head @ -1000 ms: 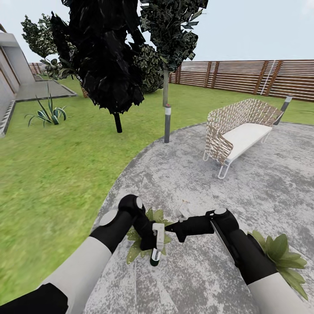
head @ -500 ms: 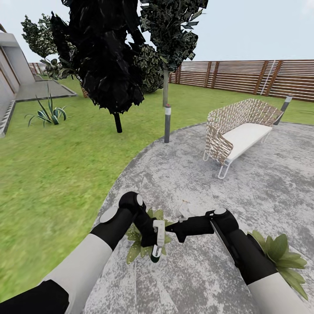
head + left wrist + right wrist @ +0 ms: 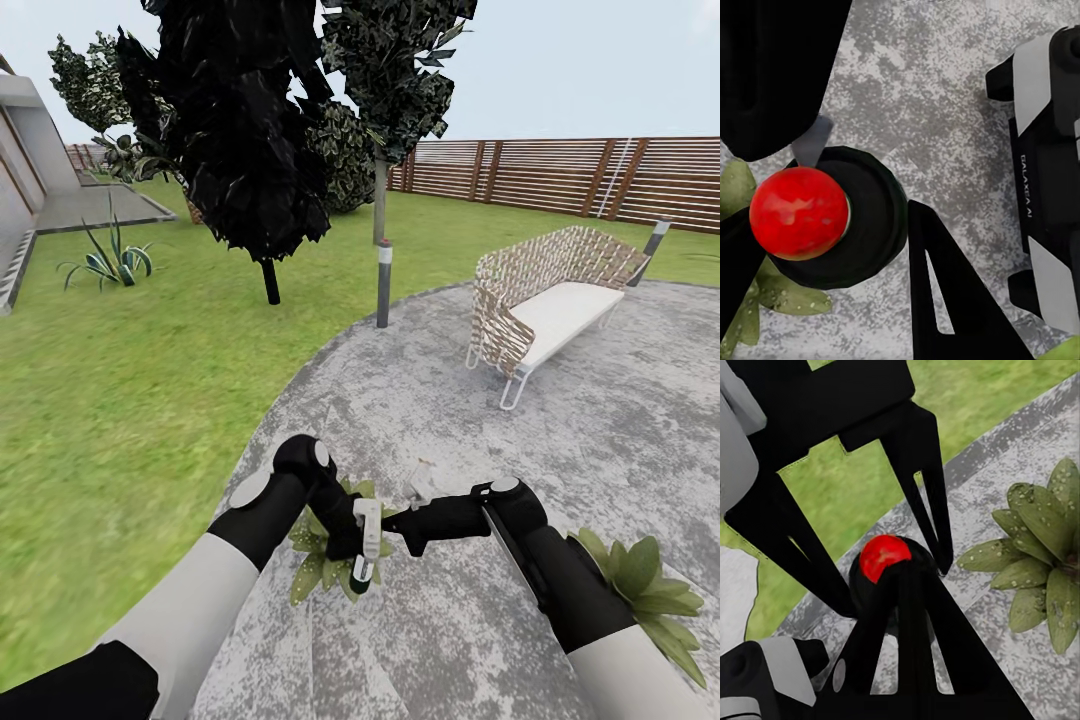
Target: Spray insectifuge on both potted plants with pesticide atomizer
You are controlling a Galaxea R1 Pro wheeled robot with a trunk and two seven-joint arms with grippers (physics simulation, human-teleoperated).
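Near the grass-side edge of the paved circle, the left gripper has moved a little since a second ago, carrying the pesticide atomizer slightly further over the near potted plant. I judge the spraying of this plant is going on. Its fingers are closed on the bottle, which hangs upright above the leaves. The right gripper reaches across just beside it; whether its fingers are open, I cannot tell. The second potted plant lies behind the right forearm.

Two arms with white forearm shells, black wrists bearing grey round joint caps, black pointed-fingered grippers, "GALAXEA AI" lettering.
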